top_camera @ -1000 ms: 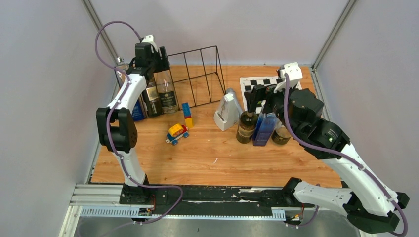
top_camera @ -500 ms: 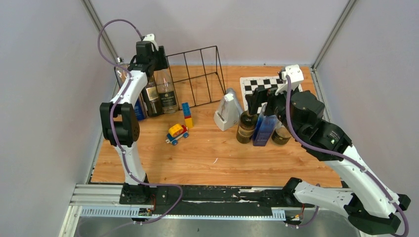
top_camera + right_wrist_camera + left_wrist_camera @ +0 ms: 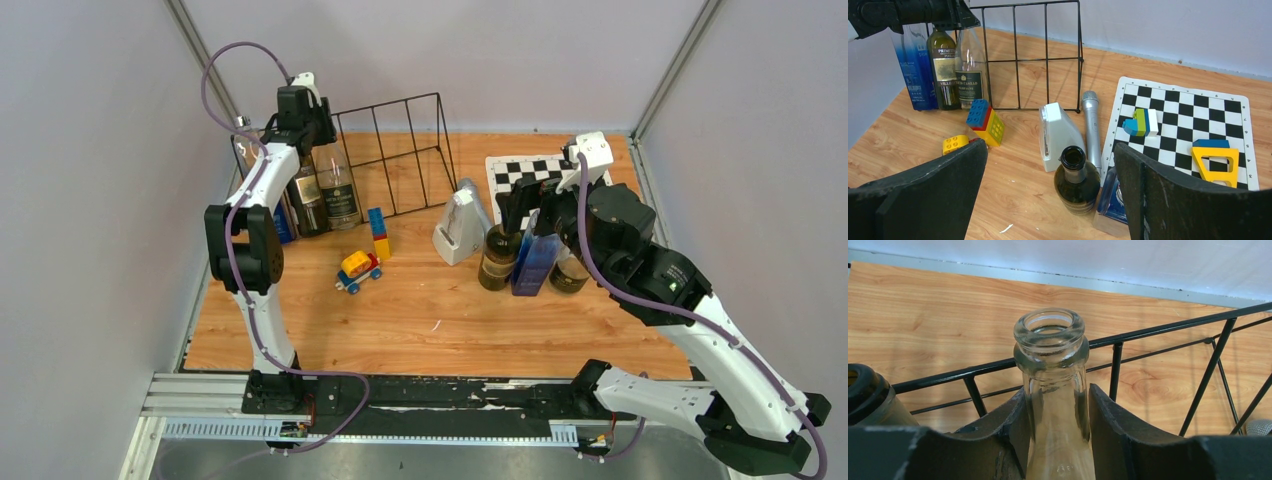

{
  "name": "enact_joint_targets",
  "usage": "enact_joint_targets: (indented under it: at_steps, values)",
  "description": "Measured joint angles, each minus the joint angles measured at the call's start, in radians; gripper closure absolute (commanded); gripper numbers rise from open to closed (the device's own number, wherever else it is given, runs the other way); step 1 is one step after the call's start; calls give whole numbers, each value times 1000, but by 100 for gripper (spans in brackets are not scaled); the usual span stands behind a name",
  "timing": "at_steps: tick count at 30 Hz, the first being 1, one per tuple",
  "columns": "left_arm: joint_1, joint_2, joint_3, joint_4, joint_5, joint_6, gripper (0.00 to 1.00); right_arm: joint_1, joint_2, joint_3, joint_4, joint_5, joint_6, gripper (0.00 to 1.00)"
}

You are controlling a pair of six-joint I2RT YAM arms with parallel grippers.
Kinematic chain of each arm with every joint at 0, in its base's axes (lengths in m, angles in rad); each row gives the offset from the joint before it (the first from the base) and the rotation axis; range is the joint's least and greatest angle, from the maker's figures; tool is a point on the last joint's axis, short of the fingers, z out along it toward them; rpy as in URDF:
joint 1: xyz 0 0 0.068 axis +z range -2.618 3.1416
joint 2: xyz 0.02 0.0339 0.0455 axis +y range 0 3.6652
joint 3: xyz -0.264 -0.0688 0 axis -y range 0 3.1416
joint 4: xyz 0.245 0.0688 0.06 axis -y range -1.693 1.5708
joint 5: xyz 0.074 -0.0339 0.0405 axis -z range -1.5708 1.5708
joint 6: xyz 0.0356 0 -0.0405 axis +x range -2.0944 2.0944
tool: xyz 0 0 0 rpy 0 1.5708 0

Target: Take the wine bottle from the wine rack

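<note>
The black wire wine rack stands at the far left. A clear glass wine bottle with a dark label stands upright at its left end, next to a dark green bottle. My left gripper is shut on the clear bottle's neck. In the left wrist view the fingers press both sides of the neck, with the rack's rail behind. My right gripper is open and empty over a dark bottle on the table. The right wrist view also shows the rack and clear bottle.
A blue bottle stands left of the rack bottles. Toy blocks and a toy car lie in front. A white wedge-shaped object, a microphone, a blue box and the chessboard mat are at the right.
The left arm's elbow has shifted slightly right and up while its gripper stays at the clear bottle's neck. The right arm has barely moved.
</note>
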Motion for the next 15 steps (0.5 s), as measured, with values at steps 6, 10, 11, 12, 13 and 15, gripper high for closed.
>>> enact_joint_targets:
  at_steps: [6,10,11,12,13,15]
  values:
    - [0,-12,-20,17,1,1,100,0,0,0,0,-3,0,1]
    - [-1,-81,-110,77,16,8,100,0,0,0,0,-10,0,1]
    - [-2,-103,-135,92,23,11,100,0,0,0,0,-11,0,1]
    - [-2,-132,-167,108,32,15,100,0,0,0,0,-11,0,1]
    - [-3,-156,-193,120,37,19,100,0,0,0,0,-14,0,1]
    - [-5,-204,-244,142,50,27,100,0,0,0,0,-18,0,1]
